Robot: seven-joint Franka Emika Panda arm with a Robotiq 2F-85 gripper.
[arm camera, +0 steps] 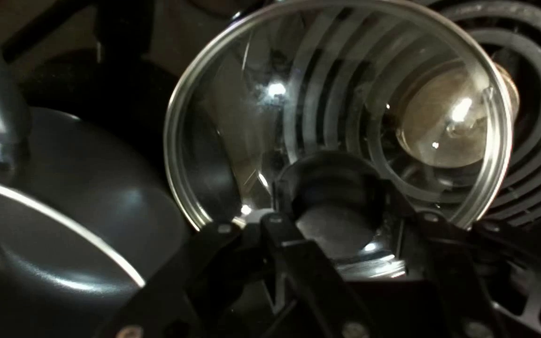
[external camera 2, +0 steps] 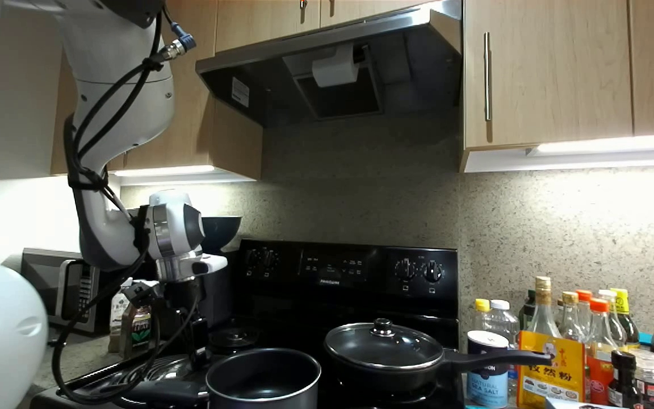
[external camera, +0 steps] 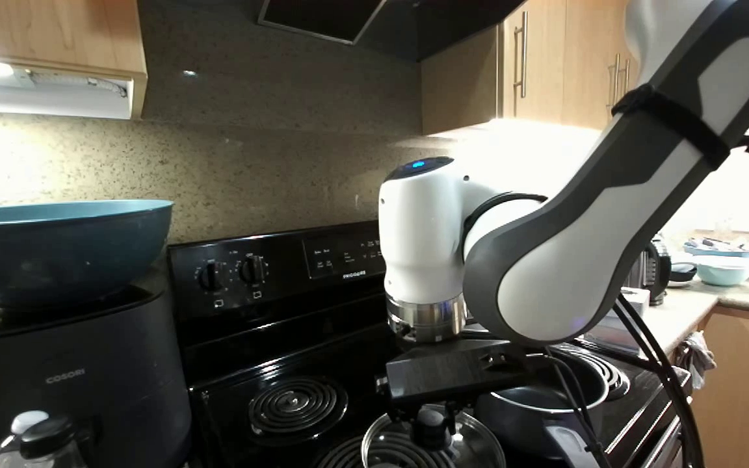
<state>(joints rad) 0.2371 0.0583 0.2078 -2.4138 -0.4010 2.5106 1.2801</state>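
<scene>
I have the end effector (arm camera: pixel 334 199) closed partway on a black knob (external camera: pixel 432 430), pinching it from both sides and holding the glass lid (arm camera: pixel 327 103) by it. The lid is just beside the pot (external camera 2: pixel 264 369), over a coil burner (arm camera: pixel 540 89); with the glass so reflective, I can't quite judge whether it touches the burner. In an exterior view, a covered frying pan (external camera 2: pixel 386 379) sits to the pot's right, a sea salt canister (external camera 2: pixel 487 375) stands farther right, and a blue bowl (external camera 2: pixel 221 233) shows behind the pot, to its left.
</scene>
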